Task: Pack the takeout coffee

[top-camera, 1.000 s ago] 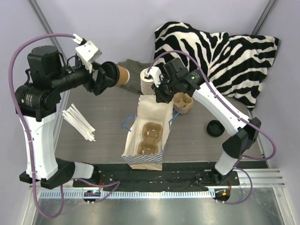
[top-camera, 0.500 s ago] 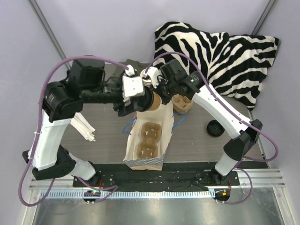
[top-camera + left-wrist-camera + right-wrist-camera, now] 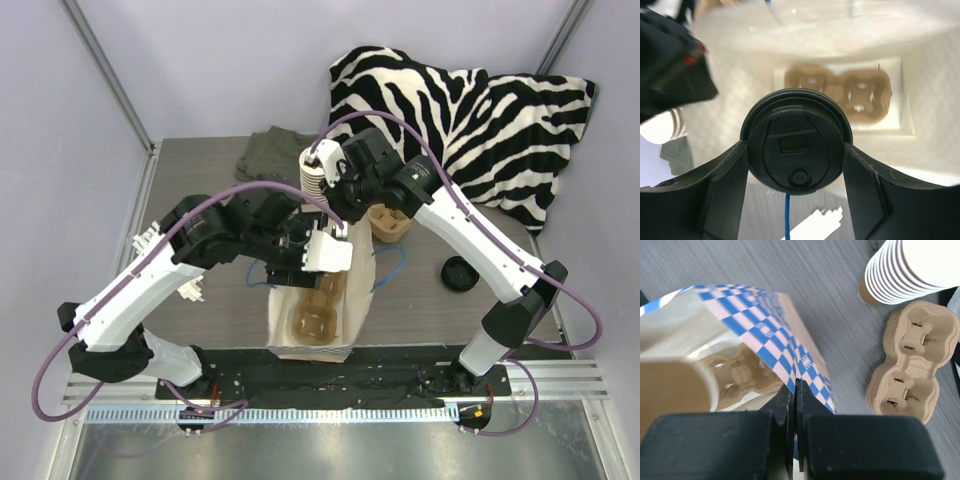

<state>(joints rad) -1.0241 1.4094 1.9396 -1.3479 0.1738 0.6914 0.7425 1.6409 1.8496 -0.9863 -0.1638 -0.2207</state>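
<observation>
**Coffee's hanging right over the open bag**

The left tool [image 3: 796,172] has the takeout coffee [image 3: 670,385] gripped from both sides, black lid up, over the mouth of the paper bag [image 3: 765,335]. A cardboard cup carrier [image 3: 840,92] sits on the bag's floor below it. The right tool [image 3: 796,390] is pinched tight on the bag's checkered rim. Hard to say whether the cup's bottom is past the rim. A stack of cups [image 3: 910,265] and a spare carrier [image 3: 912,360] sit on the worktop [image 3: 830,290] nearby.
</observation>
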